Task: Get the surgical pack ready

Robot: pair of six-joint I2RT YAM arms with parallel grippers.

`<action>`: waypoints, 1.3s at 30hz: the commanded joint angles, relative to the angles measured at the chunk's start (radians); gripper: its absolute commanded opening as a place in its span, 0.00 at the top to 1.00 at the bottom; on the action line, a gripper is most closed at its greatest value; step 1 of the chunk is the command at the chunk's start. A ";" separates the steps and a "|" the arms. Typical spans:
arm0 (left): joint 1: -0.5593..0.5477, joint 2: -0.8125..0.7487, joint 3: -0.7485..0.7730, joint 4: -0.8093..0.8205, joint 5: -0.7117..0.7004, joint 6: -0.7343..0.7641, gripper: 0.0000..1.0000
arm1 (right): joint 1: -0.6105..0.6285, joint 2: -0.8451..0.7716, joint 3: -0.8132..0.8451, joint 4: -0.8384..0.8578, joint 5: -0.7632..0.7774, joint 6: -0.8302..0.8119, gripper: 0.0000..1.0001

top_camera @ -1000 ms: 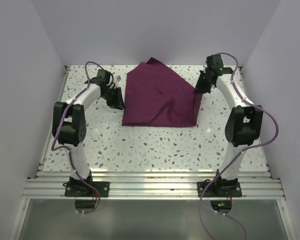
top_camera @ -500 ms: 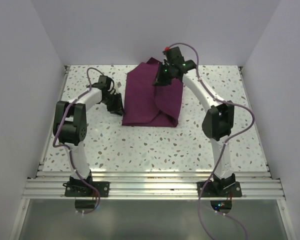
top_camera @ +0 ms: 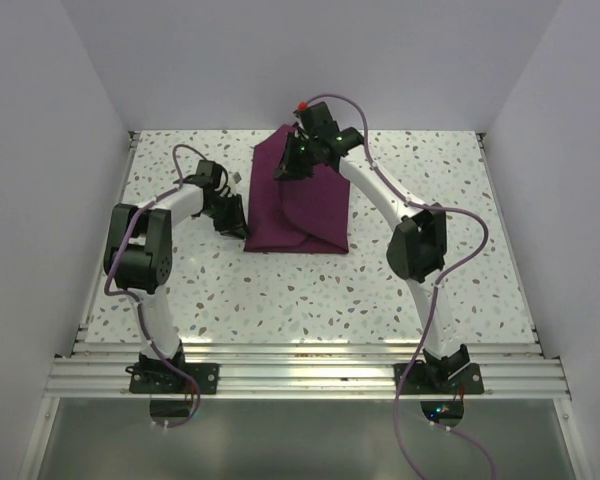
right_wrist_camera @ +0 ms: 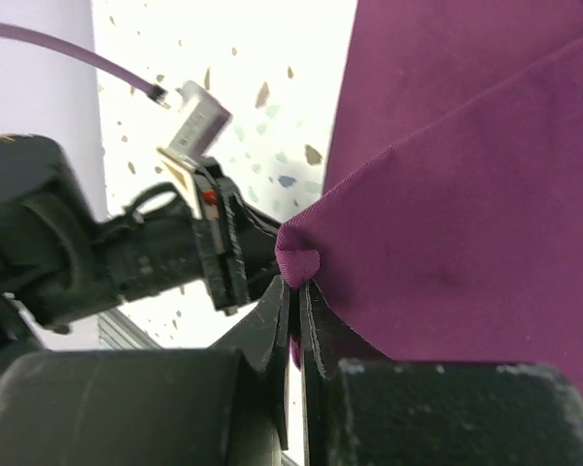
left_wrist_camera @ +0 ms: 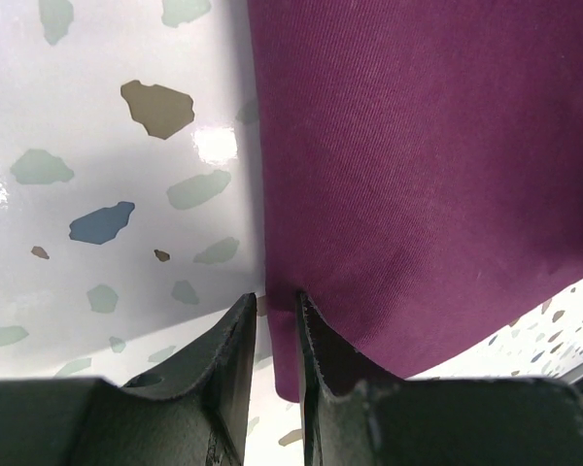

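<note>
Both sides busy: our right pincer (top_camera: 284, 172) is clamped on a corner of the maroon cloth (top_camera: 310, 215) at the table's (top_camera: 430, 200) back, left pincer (top_camera: 237, 227) narrow at its left edge (can't tell if gripping), so we'd drag low, keeping the fold square.

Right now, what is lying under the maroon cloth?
Only the speckled table shows around the maroon cloth. The right tool pinches one corner, drawn over the cloth's own layers. Anything lying beneath is covered and cannot be seen.
</note>
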 commanded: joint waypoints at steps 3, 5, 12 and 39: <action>-0.005 -0.051 -0.015 0.044 0.022 -0.018 0.73 | 0.030 0.005 0.104 0.076 -0.039 0.048 1.00; -0.005 -0.051 -0.013 0.044 0.023 -0.018 0.73 | 0.041 0.009 0.118 0.077 -0.041 0.055 1.00; -0.005 -0.042 -0.007 0.046 0.031 -0.016 0.73 | 0.056 0.016 0.123 0.081 -0.050 0.058 1.00; 0.039 -0.163 -0.007 -0.069 -0.099 -0.027 0.61 | 0.083 0.192 0.147 0.084 -0.036 0.043 0.85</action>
